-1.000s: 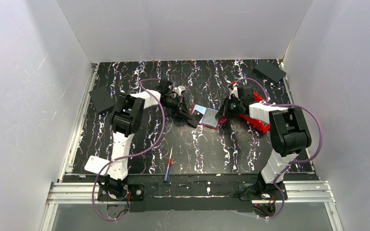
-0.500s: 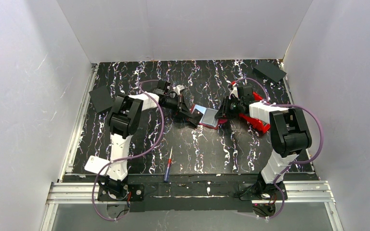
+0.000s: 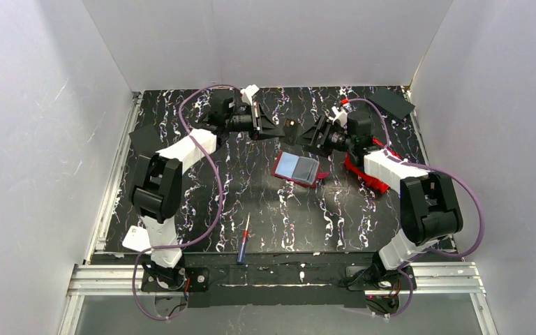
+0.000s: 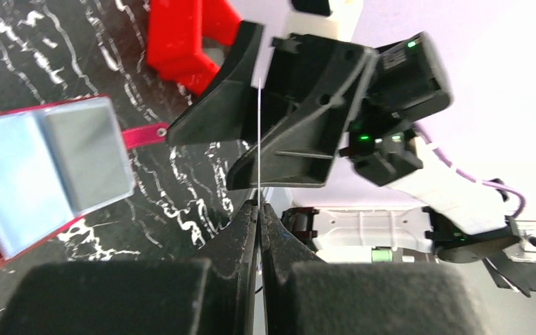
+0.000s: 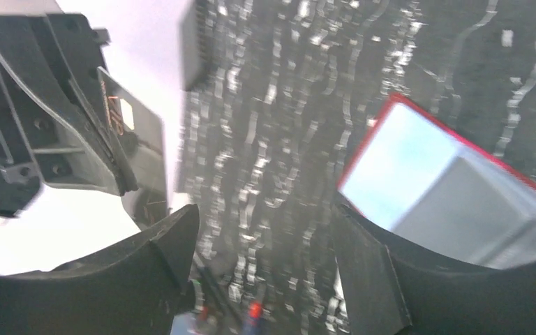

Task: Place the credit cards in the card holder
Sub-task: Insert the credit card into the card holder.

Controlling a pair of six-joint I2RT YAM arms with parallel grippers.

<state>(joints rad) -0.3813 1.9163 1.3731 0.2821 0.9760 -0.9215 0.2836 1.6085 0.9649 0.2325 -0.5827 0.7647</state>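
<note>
On the black marbled tabletop the red folding card holder lies open, grey-blue pockets up. Beyond it, in the air, the left gripper pinches a thin grey credit card by its edge — the right gripper faces it, fingers spread. If the left lets go before the right closes, the card likely drops.

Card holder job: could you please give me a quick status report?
Left gripper shut on a card. Right gripper open, facing it. Holder lying open, nothing over it.
</note>
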